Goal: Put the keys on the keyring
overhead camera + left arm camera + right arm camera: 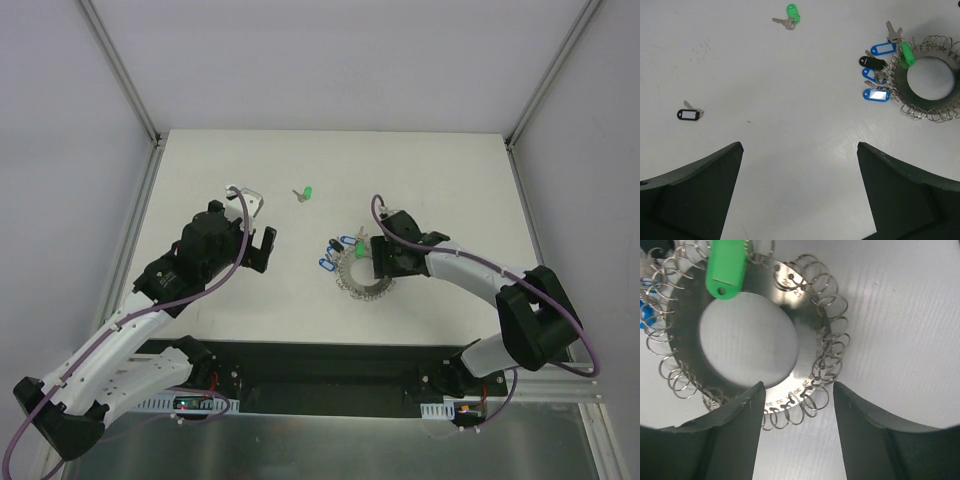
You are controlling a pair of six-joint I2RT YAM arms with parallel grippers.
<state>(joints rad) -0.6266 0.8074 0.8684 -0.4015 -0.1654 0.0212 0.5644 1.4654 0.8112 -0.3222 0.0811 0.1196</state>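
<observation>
The keyring [365,280] is a flat metal ring fringed with small wire loops, lying right of the table's centre. Several keys with blue [877,94], black [872,62] and green [907,54] tags cluster at its left side. A green-tagged key [305,194] lies alone further back, and a black-tagged key [689,114] lies alone at the left. My right gripper [378,262] hangs over the ring, open, its fingers straddling the numbered rim [805,375] near a green tag [726,267]. My left gripper [262,247] is wide open over bare table, holding nothing.
The white table [450,180] is walled by metal posts at the back corners and has a black rail along the near edge. The left arm's purple cable [240,215] loops above its wrist.
</observation>
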